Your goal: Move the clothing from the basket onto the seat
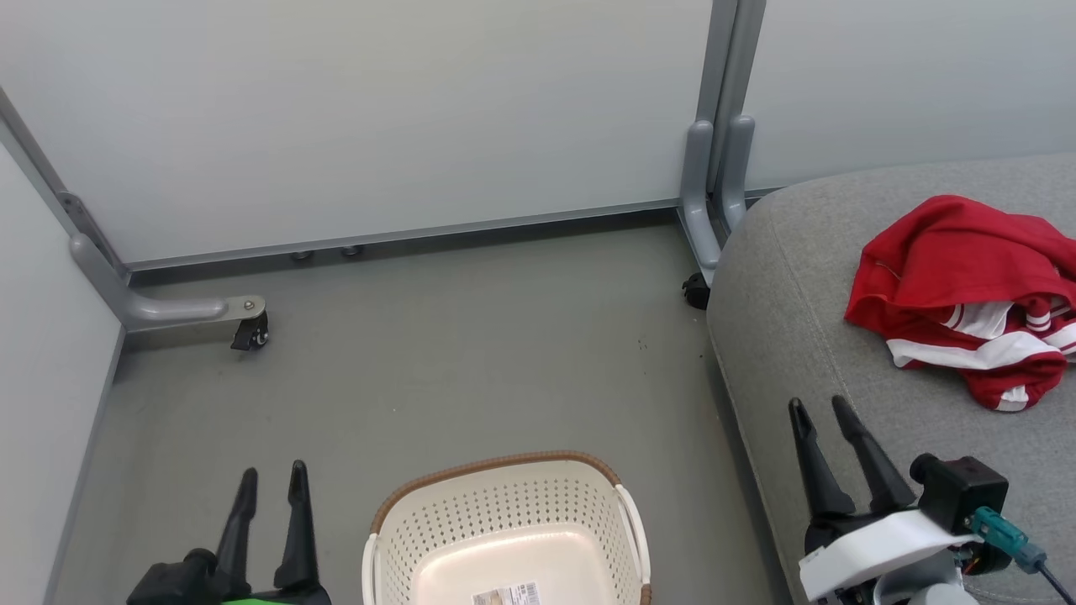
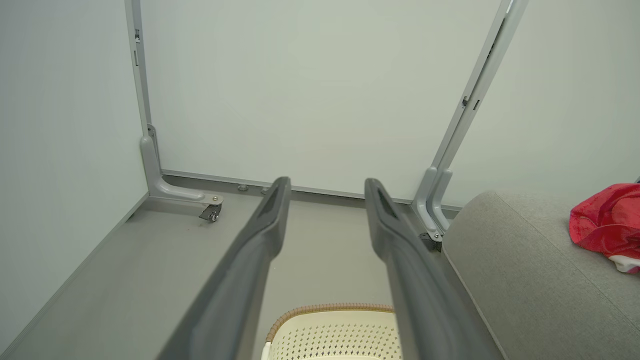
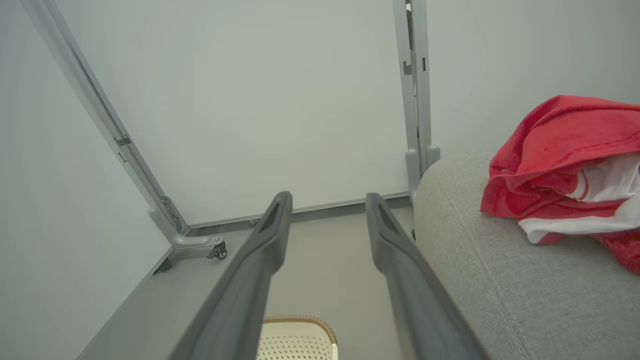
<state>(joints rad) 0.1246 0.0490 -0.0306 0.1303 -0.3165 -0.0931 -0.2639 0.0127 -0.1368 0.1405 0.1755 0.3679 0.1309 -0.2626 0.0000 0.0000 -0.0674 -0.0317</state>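
Note:
The red clothing [image 1: 967, 294] with white stripes lies crumpled on the grey seat [image 1: 799, 336] at the right; the same clothing [image 3: 560, 165] shows in the right wrist view and its edge [image 2: 607, 220] in the left wrist view. The cream basket [image 1: 504, 538] with its brown rim stands on the floor at bottom centre, and nothing but a label lies in the part of it I can see. My left gripper [image 1: 271, 476] is open at the basket's left, holding nothing. My right gripper [image 1: 821, 412] is open over the seat's front corner, well short of the clothing.
Pale partition panels [image 1: 378, 109] close off the back and left, on grey metal feet with castors [image 1: 250, 332]. A double post foot [image 1: 714, 185] stands beside the seat's back corner. Grey floor [image 1: 462, 361] lies between basket and panels.

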